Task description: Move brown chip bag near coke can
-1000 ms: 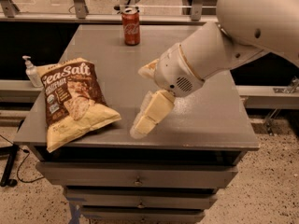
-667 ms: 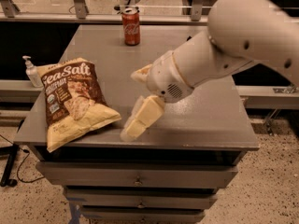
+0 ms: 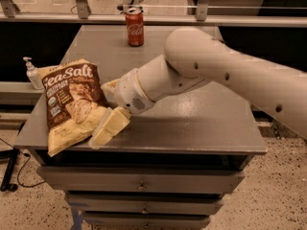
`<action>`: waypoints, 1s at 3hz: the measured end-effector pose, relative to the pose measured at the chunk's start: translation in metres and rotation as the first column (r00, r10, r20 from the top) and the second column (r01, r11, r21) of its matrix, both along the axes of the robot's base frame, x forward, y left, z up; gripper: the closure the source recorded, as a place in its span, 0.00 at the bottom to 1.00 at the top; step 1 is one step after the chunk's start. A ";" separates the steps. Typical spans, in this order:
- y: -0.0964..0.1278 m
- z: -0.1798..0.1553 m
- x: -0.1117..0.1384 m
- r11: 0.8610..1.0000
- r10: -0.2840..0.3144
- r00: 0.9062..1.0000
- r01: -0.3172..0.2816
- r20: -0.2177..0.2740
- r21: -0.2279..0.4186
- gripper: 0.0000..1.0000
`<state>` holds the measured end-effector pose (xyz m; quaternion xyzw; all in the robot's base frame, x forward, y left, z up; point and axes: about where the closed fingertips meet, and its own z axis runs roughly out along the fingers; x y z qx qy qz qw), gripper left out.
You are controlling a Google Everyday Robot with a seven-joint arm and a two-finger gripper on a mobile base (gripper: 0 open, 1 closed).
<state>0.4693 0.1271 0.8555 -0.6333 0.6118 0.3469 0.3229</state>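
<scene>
The brown chip bag (image 3: 71, 102) lies on the left front part of the grey table (image 3: 192, 123), pale yellow with a brown "Sea Salt" panel. The coke can (image 3: 135, 27) stands upright at the table's far edge, well behind the bag. My gripper (image 3: 102, 113) is at the bag's right edge, open. One cream finger (image 3: 110, 127) rests low by the bag's lower right corner, and the other (image 3: 110, 86) sits behind the bag's right side. The bag's right edge lies between them. My white arm (image 3: 211, 71) reaches in from the right.
A white pump bottle (image 3: 32, 74) stands just off the table's left edge, beside the bag. A metal rail (image 3: 201, 19) runs behind the table. Drawers (image 3: 139, 183) are below the tabletop. The bag's lower corner hangs near the front edge.
My arm has swung left across the table, bringing the gripper from mid-table to the bag's right edge. The bag and the can have not moved.
</scene>
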 end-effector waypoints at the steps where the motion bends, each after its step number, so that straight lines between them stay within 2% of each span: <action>1: 0.028 -0.007 0.011 0.998 0.026 0.999 -0.027 0.018 0.050 0.18; 2: 0.034 -0.002 0.019 0.997 0.012 0.999 -0.016 0.050 0.077 0.43; 3: 0.027 0.009 0.026 0.996 -0.022 0.995 0.014 0.094 0.090 0.64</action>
